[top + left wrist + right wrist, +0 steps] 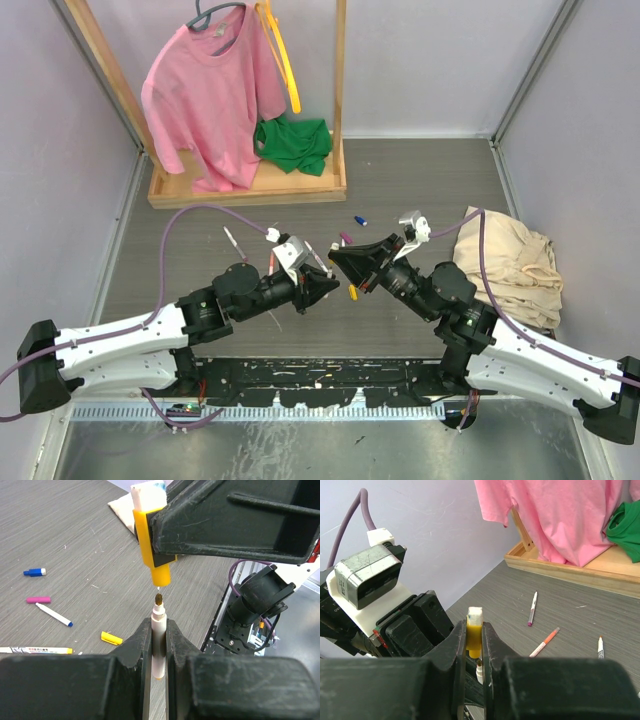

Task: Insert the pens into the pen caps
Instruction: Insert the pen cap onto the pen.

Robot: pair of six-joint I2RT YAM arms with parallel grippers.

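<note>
The left tool [159, 632] is clamped on a white pen [159, 615], tip upward, held above the counter [75, 530]. The right tool [474, 630] pinches a yellow cap [161, 572] directly over it, its lower end just short of the tip. A blue cap [34, 572] and a magenta cap [38, 600] lie on the counter.

Room bright, light soft and even, coming from overhead. No hard glare; only dull sheen on metal strip [300, 445] at near edge. Shadows faint: soft smudges under arms on grey table [420, 190], deeper shade beneath pink shirt [210, 90]. Top view sharp, walls leaning outward toward edges. Wrist views: black bulk of left gripper [158, 630] slightly soft up close, pen [158, 645] and yellow cap [147, 545] crisp; foreground of right gripper [474, 630] blurred, dark, little detail.
</note>
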